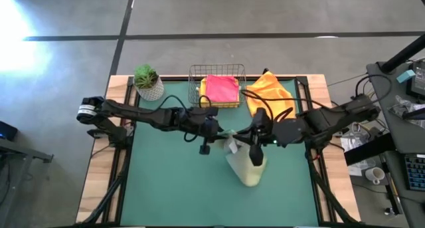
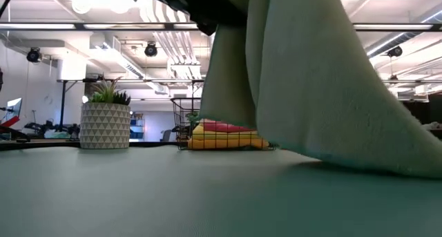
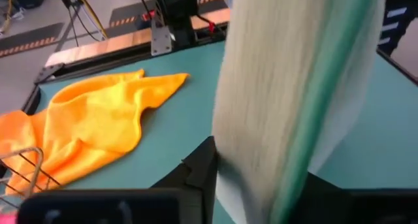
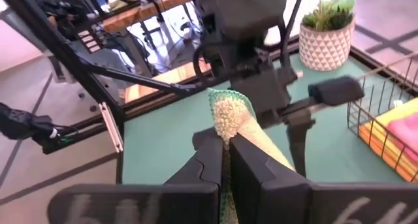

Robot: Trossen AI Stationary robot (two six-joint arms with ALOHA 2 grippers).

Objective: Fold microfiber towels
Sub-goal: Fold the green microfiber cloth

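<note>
A pale sage green towel (image 1: 246,163) hangs at mid-table, with both grippers on its upper end. My right gripper (image 4: 225,162) comes from the right and is shut on it. My left gripper (image 3: 261,198) comes from the left, and the cloth fills the gap between its fingers. An orange towel (image 1: 269,95) lies crumpled on the mat at the back right. A pink towel (image 1: 221,88) lies on a yellow one in the wire basket (image 1: 196,82). My left gripper has the hanging towel's upper part (image 3: 261,152) between its two fingers (image 3: 199,175). It comes about level from the table's left. One layer or several, I cannot tell. The cloth hangs down past the fingers. My right gripper pinches the towel's top corner (image 4: 226,116) between its two shut fingers, and a tuft of cloth sticks out past the fingertips. The fingers come nearly level from the table's right. The towel hangs below them, and its lower end (image 1: 249,176) rests on the mat.
The potted plant (image 1: 147,82) stands at the back left corner, beside the basket at the back middle. Bare green mat (image 1: 172,188) lies to the near left and near right of the towel.
</note>
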